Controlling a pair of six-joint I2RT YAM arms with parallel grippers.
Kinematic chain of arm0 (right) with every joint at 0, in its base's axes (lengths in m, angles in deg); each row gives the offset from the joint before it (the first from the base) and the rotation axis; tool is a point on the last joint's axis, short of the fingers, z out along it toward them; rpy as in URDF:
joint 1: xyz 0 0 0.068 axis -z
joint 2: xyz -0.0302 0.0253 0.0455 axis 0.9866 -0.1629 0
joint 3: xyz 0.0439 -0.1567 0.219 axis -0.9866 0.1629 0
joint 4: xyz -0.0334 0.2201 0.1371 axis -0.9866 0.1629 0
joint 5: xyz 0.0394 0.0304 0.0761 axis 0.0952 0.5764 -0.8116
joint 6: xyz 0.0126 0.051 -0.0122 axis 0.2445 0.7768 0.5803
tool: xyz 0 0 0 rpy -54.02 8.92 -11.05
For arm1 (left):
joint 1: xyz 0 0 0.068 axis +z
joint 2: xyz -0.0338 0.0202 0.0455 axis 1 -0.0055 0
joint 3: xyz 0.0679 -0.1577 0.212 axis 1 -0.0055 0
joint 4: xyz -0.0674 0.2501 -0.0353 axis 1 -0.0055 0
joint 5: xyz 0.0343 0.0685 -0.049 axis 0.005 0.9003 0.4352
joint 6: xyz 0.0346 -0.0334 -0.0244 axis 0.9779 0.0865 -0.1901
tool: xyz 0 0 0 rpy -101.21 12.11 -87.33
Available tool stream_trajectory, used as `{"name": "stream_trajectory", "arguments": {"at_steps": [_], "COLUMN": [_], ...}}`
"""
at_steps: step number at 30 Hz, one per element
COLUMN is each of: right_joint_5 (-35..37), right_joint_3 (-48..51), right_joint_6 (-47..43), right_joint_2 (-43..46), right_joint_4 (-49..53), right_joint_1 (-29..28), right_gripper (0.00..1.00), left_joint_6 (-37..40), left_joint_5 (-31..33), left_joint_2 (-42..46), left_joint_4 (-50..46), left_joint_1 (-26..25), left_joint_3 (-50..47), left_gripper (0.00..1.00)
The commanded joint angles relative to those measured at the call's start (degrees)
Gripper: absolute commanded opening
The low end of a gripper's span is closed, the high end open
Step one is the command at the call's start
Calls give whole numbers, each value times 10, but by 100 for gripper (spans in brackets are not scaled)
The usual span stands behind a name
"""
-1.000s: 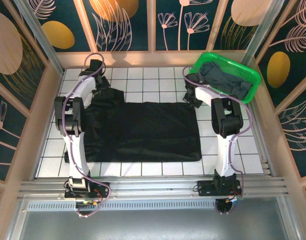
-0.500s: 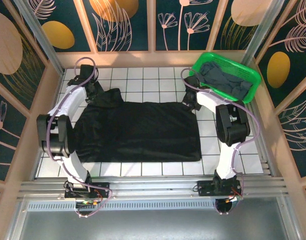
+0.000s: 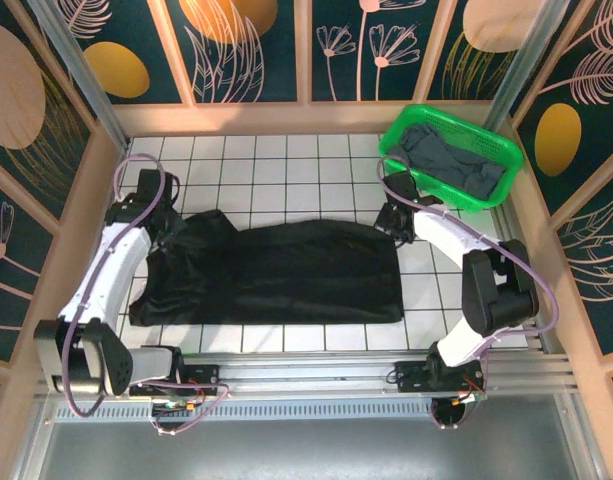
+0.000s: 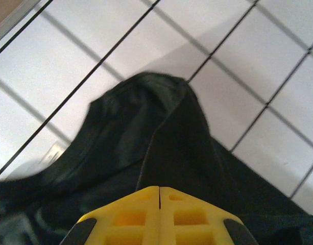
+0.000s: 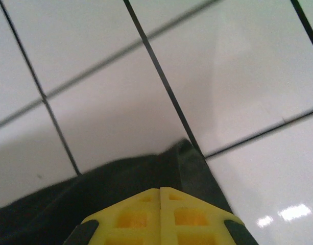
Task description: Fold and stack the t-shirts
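The black t-shirt (image 3: 286,272) lies spread across the white tiles, with its far edge drawn in and rumpled at the left end. My left gripper (image 3: 178,228) is shut on its far left corner. My right gripper (image 3: 394,228) is shut on its far right corner. In the left wrist view the yellow fingers (image 4: 125,217) press together over bunched black cloth (image 4: 169,138). In the right wrist view the closed fingers (image 5: 194,217) pinch a black cloth corner (image 5: 120,186) just above the tiles. A slate grey t-shirt (image 3: 448,158) lies crumpled in the basket.
The green plastic basket (image 3: 398,132) stands at the far right corner, close behind my right arm. Wooden walls (image 3: 66,240) fence the tiled table on the left, back and right. A metal rail (image 3: 306,370) runs along the near edge.
Both grippers have drawn the shirt's far edge toward the near side, so the cloth now looks narrower. The left arm has swung out to the left, the right arm out to the right.
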Motion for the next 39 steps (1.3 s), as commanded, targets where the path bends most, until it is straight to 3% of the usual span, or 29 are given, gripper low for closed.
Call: {"name": "stream_trajectory", "arguments": {"at_steps": [1,11,33,36,39], "right_joint_5": [-20,-38,-81,-65,-65], "right_joint_3": [36,79,121,134,132], "right_joint_6": [3,6,4,17,20], "right_joint_2": [27,31,61,105,135], "right_joint_4": [45,65,110,107,94], "right_joint_1": [1,14,13,13,14], "right_gripper": [0,0,1,23,33], "left_joint_6": [-68,-147,-178,-191,-205], "left_joint_5": [41,32,62,64,48], "left_joint_2": [42,130,118,111,109], "left_joint_4": [-73,-138,-95,-82,-58], "left_joint_1": [-1,-1,-1,-1,-2], "left_joint_3": [-35,-126,-225,-230,-242], "left_gripper": [0,0,0,0,7]}}
